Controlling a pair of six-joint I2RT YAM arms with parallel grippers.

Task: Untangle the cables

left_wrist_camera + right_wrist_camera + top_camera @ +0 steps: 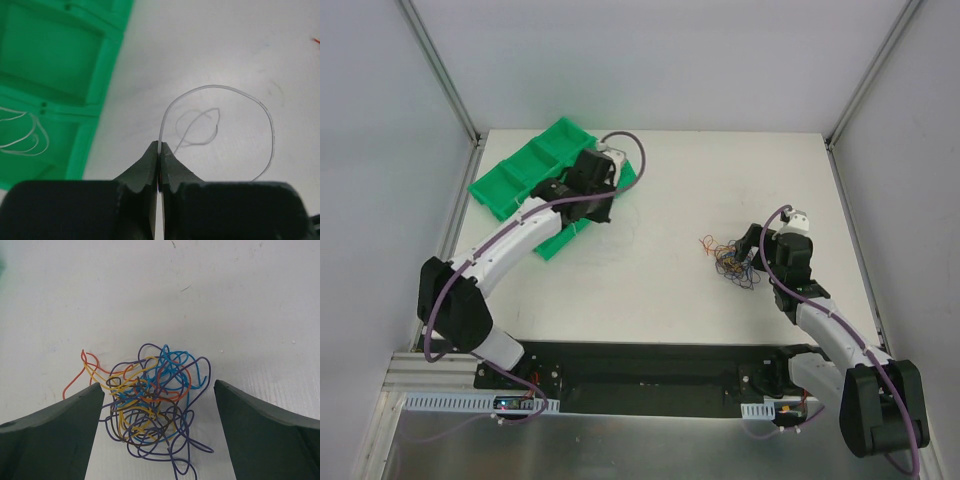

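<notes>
The cables lie as a small tangle of blue, purple, orange, yellow and brown wires on the white table, right of centre. My right gripper hangs open just above the tangle, one finger on each side, touching nothing; in the top view it sits at the tangle's right edge. My left gripper is shut on a single white cable, which loops out over the table and casts a thin shadow. That gripper is beside the green tray.
A green compartment tray lies at the table's back left; one compartment holds loops of white wire. Its edge runs just left of my left gripper. Grey walls enclose the table on three sides.
</notes>
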